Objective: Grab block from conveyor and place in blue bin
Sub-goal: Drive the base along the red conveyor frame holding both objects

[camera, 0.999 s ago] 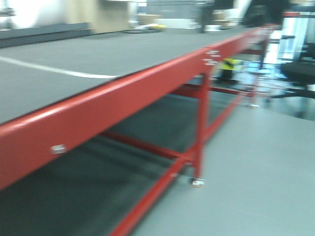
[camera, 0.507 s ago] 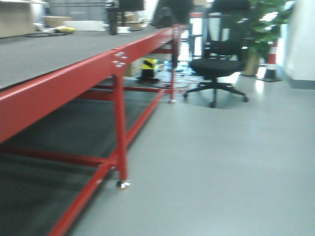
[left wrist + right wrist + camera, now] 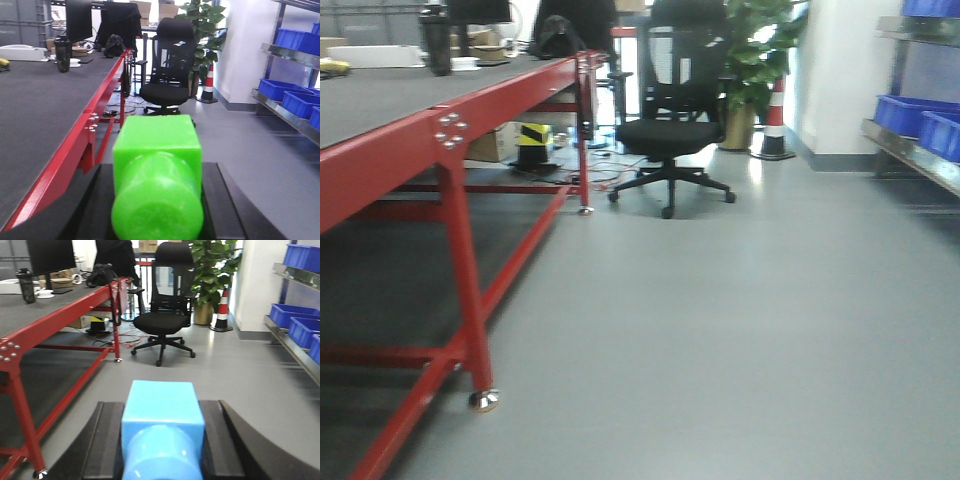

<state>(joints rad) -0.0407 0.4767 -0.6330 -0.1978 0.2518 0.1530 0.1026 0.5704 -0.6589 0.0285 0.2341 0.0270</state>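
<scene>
Leftward, red-framed conveyor; blue bins on shelf.

Matt dark belt of the conveyor; glossy red metal frame; smooth, faintly shiny floor.

Grey floor, black office chair, potted plant, white wall
</scene>
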